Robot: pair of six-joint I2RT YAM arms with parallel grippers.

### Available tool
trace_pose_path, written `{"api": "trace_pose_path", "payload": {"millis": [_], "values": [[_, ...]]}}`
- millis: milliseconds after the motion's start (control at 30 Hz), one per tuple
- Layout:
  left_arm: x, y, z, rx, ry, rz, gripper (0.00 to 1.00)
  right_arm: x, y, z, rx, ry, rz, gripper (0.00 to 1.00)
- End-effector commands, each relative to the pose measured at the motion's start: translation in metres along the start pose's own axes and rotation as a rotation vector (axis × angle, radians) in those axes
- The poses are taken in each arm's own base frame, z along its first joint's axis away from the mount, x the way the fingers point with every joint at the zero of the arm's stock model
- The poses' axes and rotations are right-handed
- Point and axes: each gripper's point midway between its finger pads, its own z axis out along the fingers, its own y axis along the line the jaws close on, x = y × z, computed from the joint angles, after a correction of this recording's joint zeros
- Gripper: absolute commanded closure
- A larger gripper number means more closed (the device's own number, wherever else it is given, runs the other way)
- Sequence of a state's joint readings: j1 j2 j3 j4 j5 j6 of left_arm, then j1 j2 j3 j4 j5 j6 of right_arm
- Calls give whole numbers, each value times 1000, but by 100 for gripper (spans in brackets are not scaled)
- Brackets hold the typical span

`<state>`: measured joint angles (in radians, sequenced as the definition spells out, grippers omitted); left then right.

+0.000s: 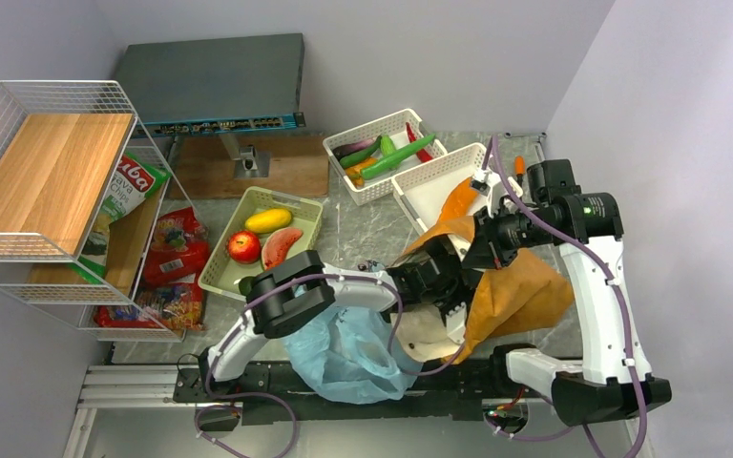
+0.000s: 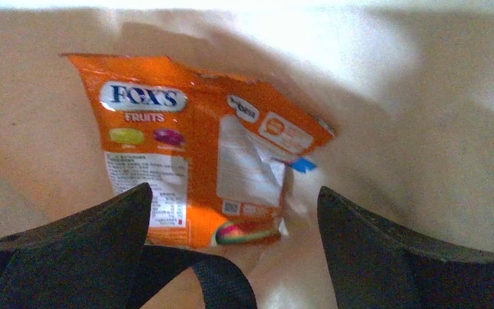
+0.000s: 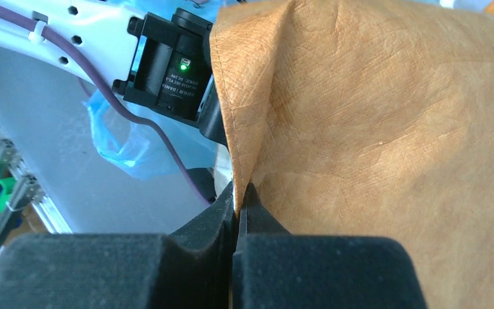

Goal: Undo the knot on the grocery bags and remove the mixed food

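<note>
The mustard-brown tote (image 1: 520,291) lies open on the table, with the light-blue plastic bag (image 1: 344,358) crumpled to the left of it. My left gripper (image 2: 233,190) reaches into the tote's mouth, its jaws wide open and empty. Just beyond the fingertips an orange FOX'S snack pack (image 2: 193,148) lies on the cream lining (image 2: 424,129), and a black strap (image 2: 225,283) crosses below. My right gripper (image 3: 238,190) is shut on the tote's brown edge (image 3: 373,129) and holds it up. Mango (image 1: 268,220), apple (image 1: 243,246) and watermelon slice (image 1: 282,248) sit in a green basket (image 1: 305,202).
A white basket (image 1: 345,176) at the back holds a cucumber (image 1: 396,157) and other vegetables; a second white basket (image 1: 429,191) stands beside it. A wire shelf (image 1: 48,172) with snack packs (image 1: 174,258) fills the left. A grey box (image 1: 210,81) sits at the rear.
</note>
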<state>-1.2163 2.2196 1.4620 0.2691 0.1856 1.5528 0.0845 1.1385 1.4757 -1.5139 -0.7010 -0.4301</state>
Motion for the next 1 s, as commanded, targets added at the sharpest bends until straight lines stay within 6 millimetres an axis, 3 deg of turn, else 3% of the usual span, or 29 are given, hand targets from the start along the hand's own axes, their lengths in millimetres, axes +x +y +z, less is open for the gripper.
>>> {"api": "trace_pose_path", "payload": {"millis": [0,67,133,200,300,367,433,500,567,667,767,833,967], "values": [[-4,4,-35,47,38,68,1,-40,45,-5,-179,-203,-11,100],[-5,-1,-36,45,25,83,1,-34,48,1,-216,-194,44,100],[3,-8,-25,72,33,38,1,-25,51,8,-263,-156,103,100],[24,-27,2,118,86,26,1,-19,51,12,-273,-139,130,100],[52,-35,25,94,147,73,1,-18,48,10,-235,-147,130,100],[57,-39,30,74,149,89,21,-19,46,10,-222,-139,144,100],[58,-38,27,53,143,82,53,-20,43,9,-197,-139,152,100],[56,-29,18,15,140,57,82,-23,39,6,-154,-154,151,100],[51,-16,3,-37,140,23,100,-27,32,4,-98,-169,150,100],[41,16,-31,-174,123,-30,100,-37,13,-5,36,-198,98,100],[32,49,-78,-273,76,-118,100,-38,-30,-19,278,-163,10,100],[24,60,-106,-295,28,-186,100,-37,-57,-31,434,-124,-56,100],[18,73,-146,-316,-40,-318,100,-25,-81,-43,574,-72,-151,100]]}}
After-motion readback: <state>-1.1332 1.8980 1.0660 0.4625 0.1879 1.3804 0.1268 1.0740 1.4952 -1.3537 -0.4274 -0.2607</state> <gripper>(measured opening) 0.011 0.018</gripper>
